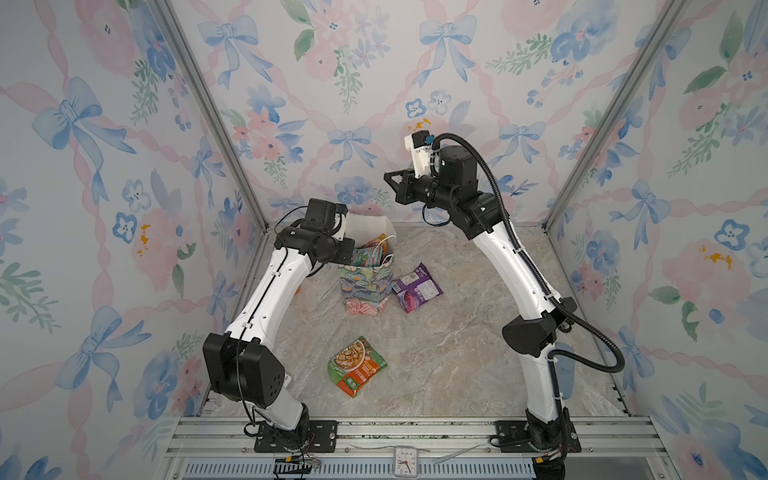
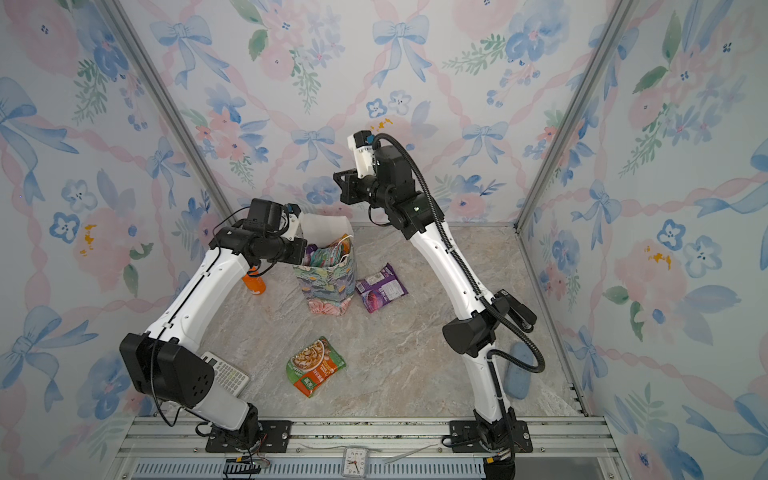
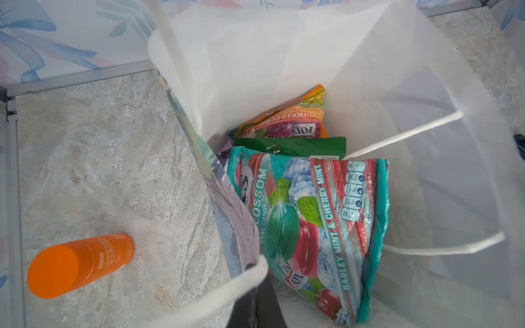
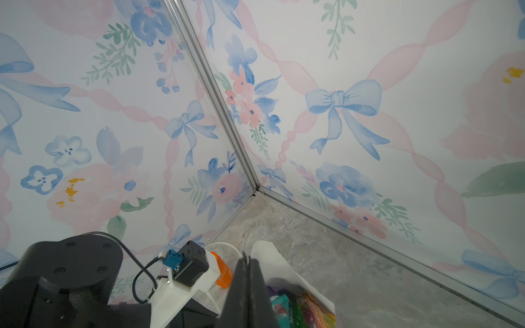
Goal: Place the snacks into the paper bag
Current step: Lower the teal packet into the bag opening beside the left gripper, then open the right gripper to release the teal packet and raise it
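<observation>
The floral paper bag (image 1: pixel 365 286) (image 2: pixel 328 291) stands upright at the back centre. Its white inside (image 3: pixel 255 56) holds a teal packet (image 3: pixel 312 227), a green packet (image 3: pixel 292 146) and a yellow-orange packet (image 3: pixel 289 119). My left gripper (image 3: pixel 255 284) is shut on the bag's near rim, where a white cord handle (image 3: pixel 216 298) crosses its tips. Two snacks lie on the floor: a purple packet (image 1: pixel 417 287) (image 2: pixel 381 287) to the right of the bag and a green-orange noodle packet (image 1: pixel 356 365) (image 2: pixel 316 365) in front. My right gripper (image 1: pixel 388 176) (image 4: pixel 246 257) hangs shut and empty above the bag.
An orange-capped bottle (image 3: pixel 79 264) (image 2: pixel 254 282) stands left of the bag. A calculator (image 2: pixel 226 374) lies by the left arm's base, a black stapler (image 2: pixel 521 313) and a blue-grey pad (image 2: pixel 517 374) by the right arm. Floral walls close in on three sides.
</observation>
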Available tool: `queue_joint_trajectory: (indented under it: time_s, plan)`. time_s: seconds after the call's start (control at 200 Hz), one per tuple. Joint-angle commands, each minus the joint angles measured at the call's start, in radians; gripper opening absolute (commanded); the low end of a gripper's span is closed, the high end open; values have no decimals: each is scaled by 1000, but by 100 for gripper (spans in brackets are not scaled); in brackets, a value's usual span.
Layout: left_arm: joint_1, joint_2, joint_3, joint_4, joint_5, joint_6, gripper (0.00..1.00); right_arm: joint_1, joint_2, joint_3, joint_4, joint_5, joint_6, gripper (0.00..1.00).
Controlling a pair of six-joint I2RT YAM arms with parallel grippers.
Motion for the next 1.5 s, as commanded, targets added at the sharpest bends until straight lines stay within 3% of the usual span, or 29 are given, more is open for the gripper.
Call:
queue_joint_trajectory:
  time_s: [0.0, 0.3, 0.425, 0.55, 0.775, 0.945, 1.135, 1.495]
  plan:
    - [-2, -9, -9, -6, 1, 13, 0, 4, -36, -53, -19, -6, -18, 0]
    - [-2, -14, -7, -7, -5, 16, 0, -13, -175, -339, -28, 22, -62, 16]
    - [-2, -14, -5, -6, -4, 15, 0, -4, -166, -300, -176, 31, -141, 19]
    - [-2, -11, -5, -7, -2, 15, 0, 23, -168, -302, -271, 117, -202, 23]
    - [-2, -15, 1, -7, 6, 10, 0, 62, -167, -334, -337, 169, -211, 41]
    - [-2, -17, 11, -7, 14, 7, 0, 80, -148, -336, -371, 177, -202, 49]
    - [-3, -25, 5, -7, 13, 7, 0, 88, -111, -341, -411, 221, -197, 50]
    - [-3, -32, -1, -8, 13, 8, 0, 86, -35, -309, -431, 188, -169, 49]
